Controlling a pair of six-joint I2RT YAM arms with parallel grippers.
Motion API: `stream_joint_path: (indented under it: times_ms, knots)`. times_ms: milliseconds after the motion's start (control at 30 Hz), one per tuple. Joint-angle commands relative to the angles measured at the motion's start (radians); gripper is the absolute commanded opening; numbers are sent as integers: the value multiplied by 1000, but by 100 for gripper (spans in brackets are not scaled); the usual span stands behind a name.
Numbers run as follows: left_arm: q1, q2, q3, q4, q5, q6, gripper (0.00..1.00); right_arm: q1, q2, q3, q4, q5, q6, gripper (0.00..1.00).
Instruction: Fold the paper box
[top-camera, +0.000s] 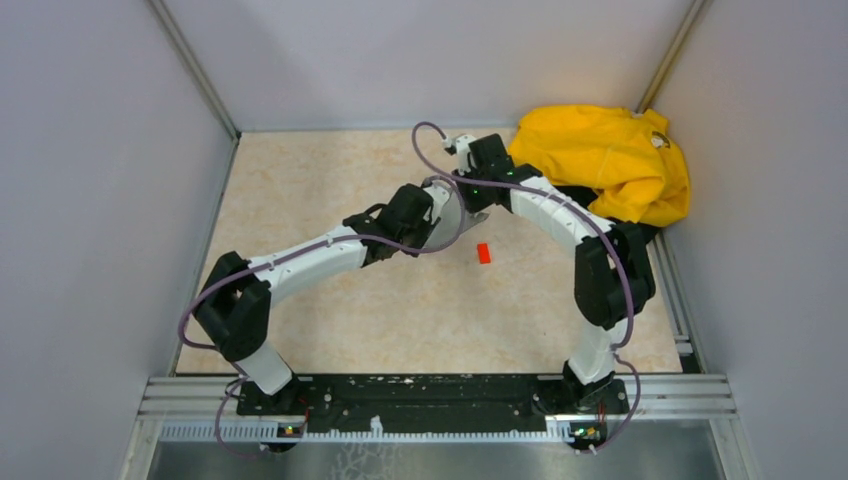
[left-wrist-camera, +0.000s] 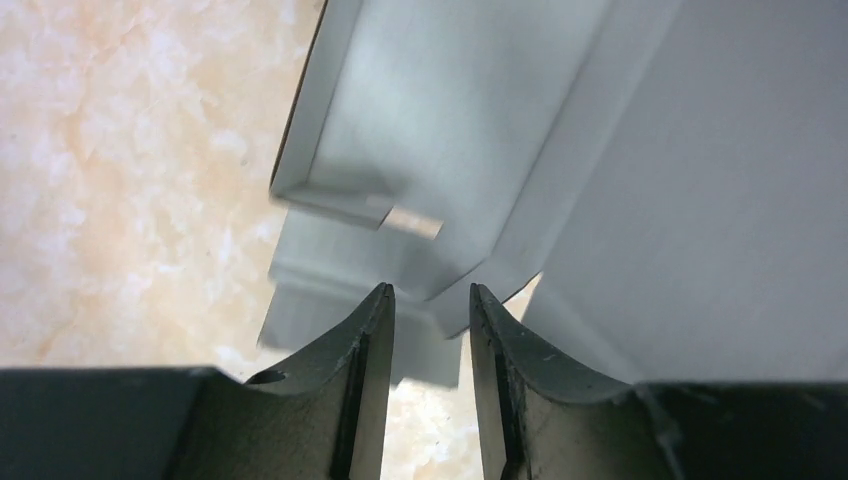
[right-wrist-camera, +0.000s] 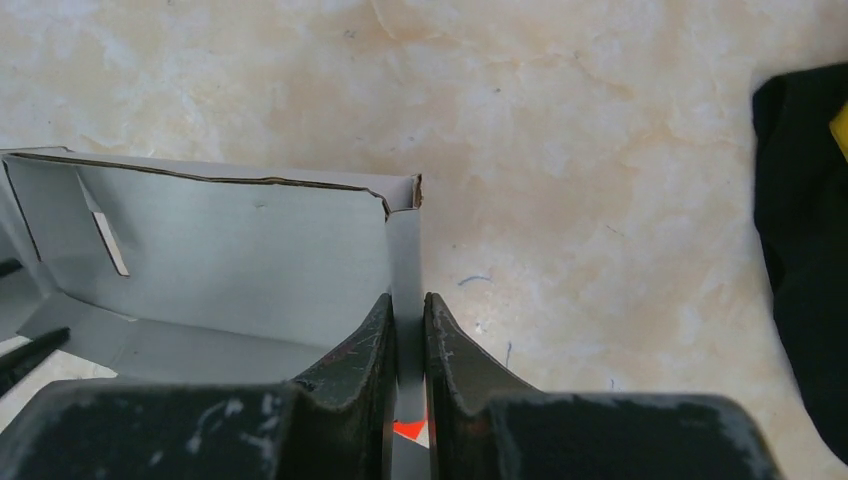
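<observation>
Box (right-wrist-camera: 240, 270) wall pinched in my right gripper (right-wrist-camera: 408, 335); my left gripper (left-wrist-camera: 432, 310) straddles a flap, probably loosely, long side running leftward.

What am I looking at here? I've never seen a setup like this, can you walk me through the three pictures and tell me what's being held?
These are two robot arms bolted side by side at the near edge of a marbled table. The wide picture comes from a fixed camera above and behind them. The other two come from small cameras on each wrist, so you see each arm's own dark fingers at the bottom.

Between the arms is a half-folded paper box of thin grey cardboard. The right gripper is shut on one upright wall of it. The left gripper has its jaws partly apart around a corner flap of the box; I cannot tell whether it is gripping.

Also on the table are a small red block and, in the far right corner, a crumpled yellow garment.
</observation>
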Motion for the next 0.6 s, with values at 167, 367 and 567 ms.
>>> stream_joint_path:
  times_ms: [167, 367, 567]
  knots:
    - [0, -83, 31, -83, -60, 3, 40, -75, -137, -66, 39, -54, 53, 10]
    - [5, -180, 35, -19, -14, -62, 42, -75, -130, -109, 60, -35, 57, 10]
    - [125, -283, -59, 6, -16, -207, 30, -75, -179, -186, 120, -18, 80, 10]
